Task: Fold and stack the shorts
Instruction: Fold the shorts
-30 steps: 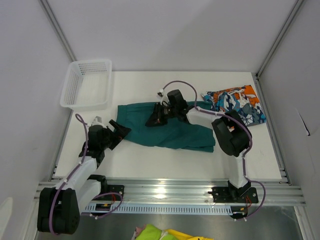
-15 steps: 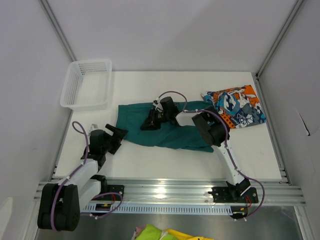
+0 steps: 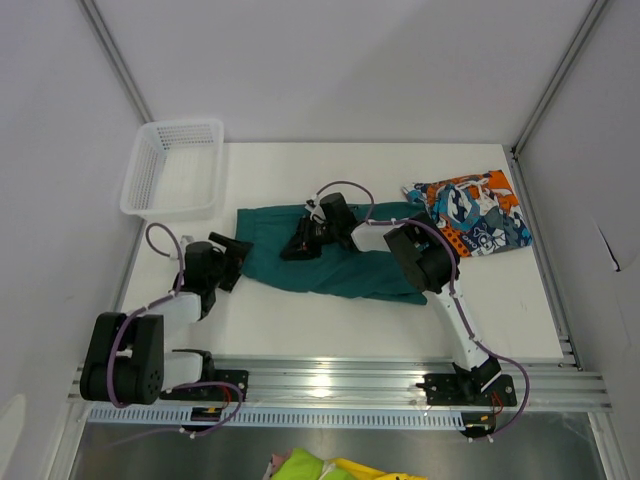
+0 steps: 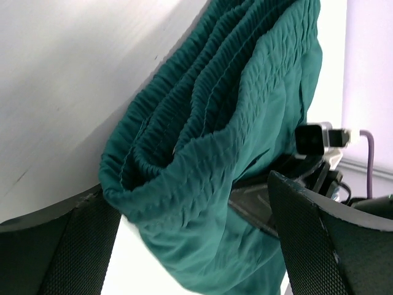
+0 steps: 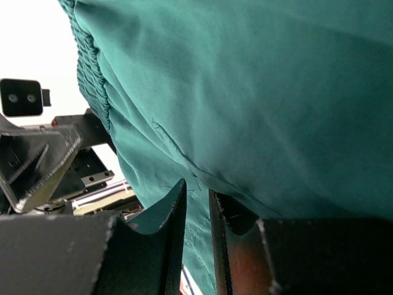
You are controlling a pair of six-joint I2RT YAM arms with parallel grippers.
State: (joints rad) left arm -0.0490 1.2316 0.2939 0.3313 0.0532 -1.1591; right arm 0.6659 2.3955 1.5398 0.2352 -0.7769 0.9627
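folding teal shorts [image 3: 350, 272]: right gripper [image 3: 293, 247] jaws slightly open at the cloth; left gripper [image 4: 187, 196] jaws open around waistband [image 4: 153, 153], probably closing next

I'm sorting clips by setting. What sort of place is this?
Likely a robotics lab cell, not a home: bare grey panel walls, two arms bolted to an aluminium rail at a white table, plus green shorts, patterned shorts and a mesh basket.

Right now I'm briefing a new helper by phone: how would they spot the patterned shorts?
Look at the white table, far right corner, across from the white mesh basket. The patterned shorts lie there, right of the plain teal-green shorts; only they carry a busy orange, teal and white print.
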